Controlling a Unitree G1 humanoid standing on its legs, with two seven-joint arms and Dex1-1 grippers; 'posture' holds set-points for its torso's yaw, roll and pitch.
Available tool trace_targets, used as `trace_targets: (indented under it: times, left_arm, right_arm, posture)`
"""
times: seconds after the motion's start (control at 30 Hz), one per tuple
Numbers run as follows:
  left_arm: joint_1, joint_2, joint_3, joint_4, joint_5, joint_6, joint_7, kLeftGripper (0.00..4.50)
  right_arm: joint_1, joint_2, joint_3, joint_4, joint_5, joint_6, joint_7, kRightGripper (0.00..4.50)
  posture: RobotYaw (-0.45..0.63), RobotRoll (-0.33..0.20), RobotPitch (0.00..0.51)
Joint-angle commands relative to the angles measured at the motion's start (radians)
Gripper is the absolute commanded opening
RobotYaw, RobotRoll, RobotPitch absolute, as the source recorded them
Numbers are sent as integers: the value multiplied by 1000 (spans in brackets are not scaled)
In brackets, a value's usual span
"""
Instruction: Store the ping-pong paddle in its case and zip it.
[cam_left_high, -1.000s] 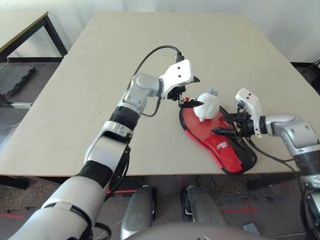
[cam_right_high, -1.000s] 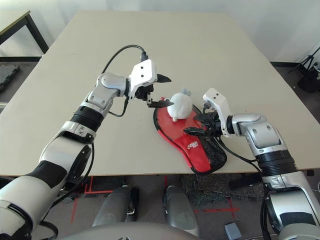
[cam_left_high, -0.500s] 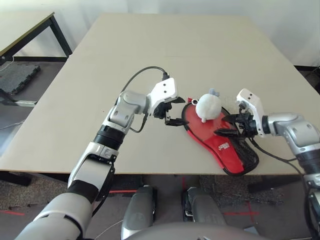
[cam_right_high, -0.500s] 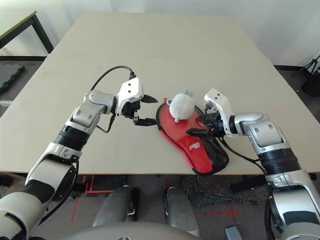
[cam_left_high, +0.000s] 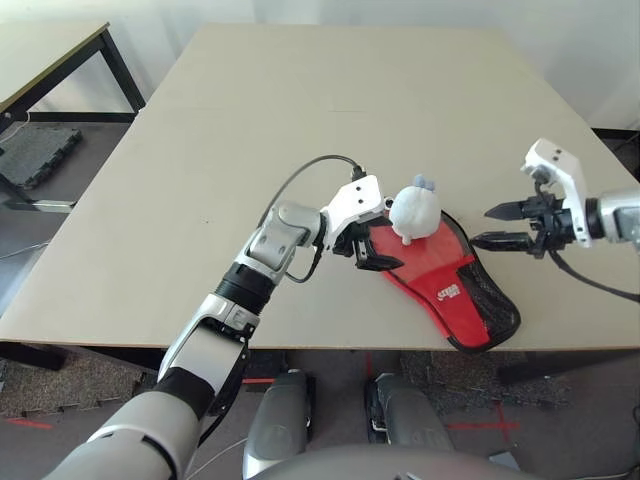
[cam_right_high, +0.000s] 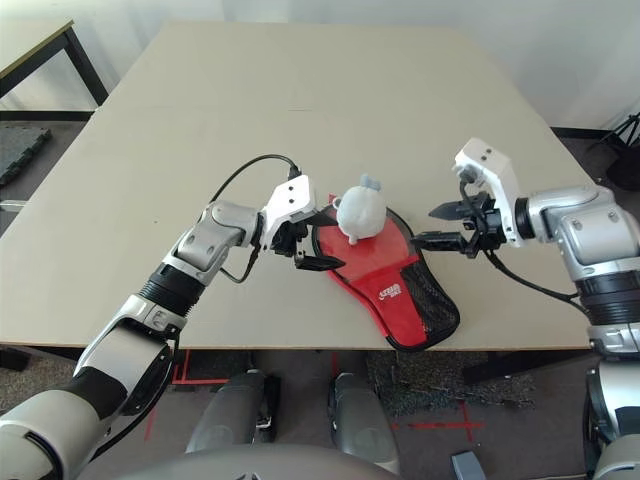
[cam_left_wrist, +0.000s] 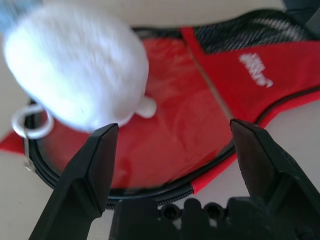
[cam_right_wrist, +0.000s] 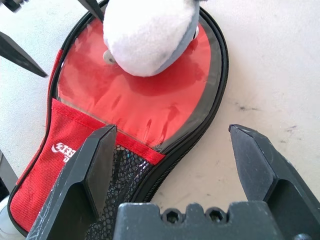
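A red and black case lies flat near the worktop's near edge, its wide end far and its narrow end near and to the right. A white plush ball sits on the wide end. The left claw stands open at the case's left side; the right claw, also open, hovers to its right.
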Motion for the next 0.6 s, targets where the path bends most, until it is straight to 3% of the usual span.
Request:
trace_targets:
  times: [0.03, 0.37, 0.6]
  left_arm:
    - [-11, -25, -20, 83, 28, -24, 37, 4471]
    - [-83, -67, -47, 237, 93, -66, 89, 4471]
    - [-96, -77, -47, 259, 100, -84, 83, 4471]
  right_arm:
    - [-2, 3, -17, 1, 14, -6, 3, 4500]
    - [-98, 114, -60, -23, 90, 68, -67, 4500]
    - [-175, 229, -44, 39, 70, 56, -177, 4500]
  posture:
    - [17, 0, 71]
    - [17, 0, 81]
    - [23, 0, 82]
